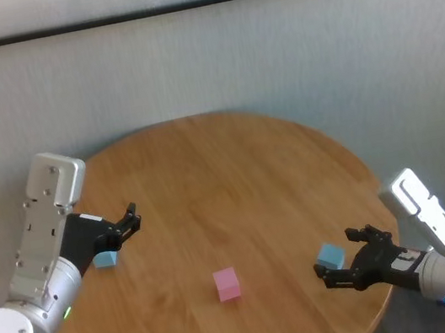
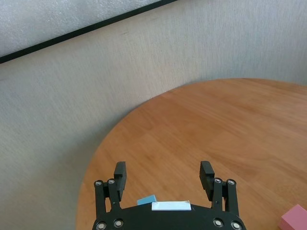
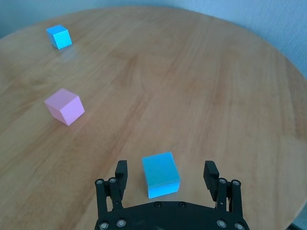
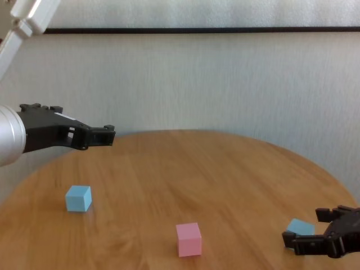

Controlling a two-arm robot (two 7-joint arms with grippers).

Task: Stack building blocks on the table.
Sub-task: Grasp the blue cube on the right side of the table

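Note:
Three building blocks lie apart on the round wooden table (image 1: 224, 175). The pink cube (image 1: 227, 284) sits near the front middle. One light blue cube (image 1: 105, 259) lies at the left, and my left gripper (image 1: 132, 219) hangs open above and just beyond it, well off the table in the chest view (image 4: 107, 135). The other light blue cube (image 1: 331, 256) lies at the front right. My right gripper (image 1: 335, 254) is open at table height with a finger on each side of that cube (image 3: 160, 174), not closed on it.
A grey wall (image 1: 272, 55) stands behind the table. The table's front right edge (image 1: 389, 292) runs just under my right gripper. Bare wood lies between the three cubes and across the far half of the table.

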